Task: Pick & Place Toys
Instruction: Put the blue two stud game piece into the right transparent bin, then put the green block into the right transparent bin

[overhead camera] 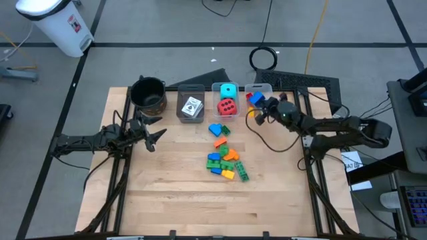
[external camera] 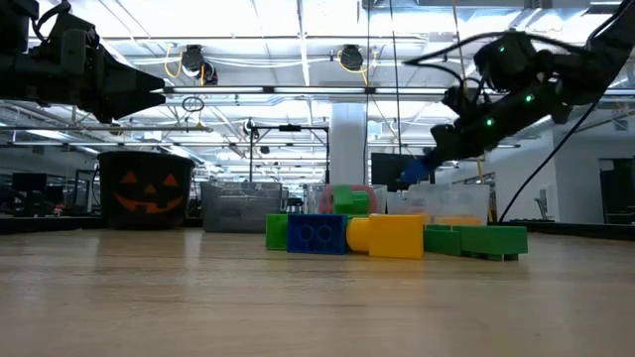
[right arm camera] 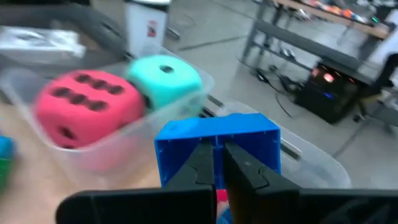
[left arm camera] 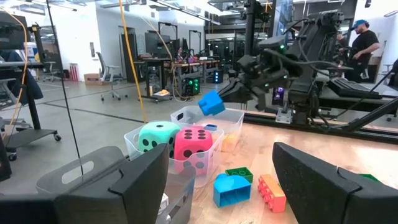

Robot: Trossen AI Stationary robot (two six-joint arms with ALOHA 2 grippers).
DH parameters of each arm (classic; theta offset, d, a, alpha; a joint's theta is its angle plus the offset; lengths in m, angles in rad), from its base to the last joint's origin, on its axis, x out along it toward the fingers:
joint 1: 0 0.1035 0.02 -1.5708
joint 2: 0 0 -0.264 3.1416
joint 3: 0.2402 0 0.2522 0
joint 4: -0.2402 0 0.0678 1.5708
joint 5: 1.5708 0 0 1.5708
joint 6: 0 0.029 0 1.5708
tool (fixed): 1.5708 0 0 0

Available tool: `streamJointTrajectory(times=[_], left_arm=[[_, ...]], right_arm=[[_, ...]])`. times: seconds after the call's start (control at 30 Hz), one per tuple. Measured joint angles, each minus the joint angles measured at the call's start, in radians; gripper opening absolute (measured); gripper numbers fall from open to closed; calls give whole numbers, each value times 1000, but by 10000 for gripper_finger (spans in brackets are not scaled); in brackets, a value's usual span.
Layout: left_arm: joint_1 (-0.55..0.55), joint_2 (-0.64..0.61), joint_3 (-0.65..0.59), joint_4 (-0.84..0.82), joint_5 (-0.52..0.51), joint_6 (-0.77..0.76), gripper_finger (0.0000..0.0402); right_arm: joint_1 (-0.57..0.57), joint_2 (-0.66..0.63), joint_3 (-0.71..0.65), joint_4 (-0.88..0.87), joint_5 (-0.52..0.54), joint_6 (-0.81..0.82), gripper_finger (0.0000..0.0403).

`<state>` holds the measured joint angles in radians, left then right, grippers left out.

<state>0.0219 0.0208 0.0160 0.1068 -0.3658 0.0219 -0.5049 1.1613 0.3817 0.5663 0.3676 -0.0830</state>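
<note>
Both arms are dark, slim and jointed. The right arm (overhead camera: 333, 127) carries small green lights and a loose black cable. Each gripper's fingers (left arm camera: 323, 180) are black, broad and wedge-shaped.

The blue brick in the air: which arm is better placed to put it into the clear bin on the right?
Right. The right gripper already holds the blue brick above that bin; the left gripper waits open near the black pot.

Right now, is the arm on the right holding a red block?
No, the right tool grips a blue brick above the clear bin.
</note>
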Motion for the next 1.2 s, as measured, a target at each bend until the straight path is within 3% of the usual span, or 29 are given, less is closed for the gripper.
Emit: streamJointTrajectory(times=[0.27, 0.47, 0.83, 1.0, 1.2], left_arm=[[0, 0, 0, 0, 0, 0, 292], [0, 0, 0, 0, 0, 0, 292], [0, 0, 0, 0, 0, 0, 292], [0, 0, 0, 0, 0, 0, 292], [0, 0, 0, 0, 0, 0, 292]], right_arm=[[-129, 29, 0, -3, 2, -2, 0], [-156, 29, 0, -19, 0, 43, 11], [-154, 29, 0, -9, -1, 54, 119], [-104, 28, 0, 62, -6, 53, 157], [23, 28, 0, 186, -135, 105, 189]])
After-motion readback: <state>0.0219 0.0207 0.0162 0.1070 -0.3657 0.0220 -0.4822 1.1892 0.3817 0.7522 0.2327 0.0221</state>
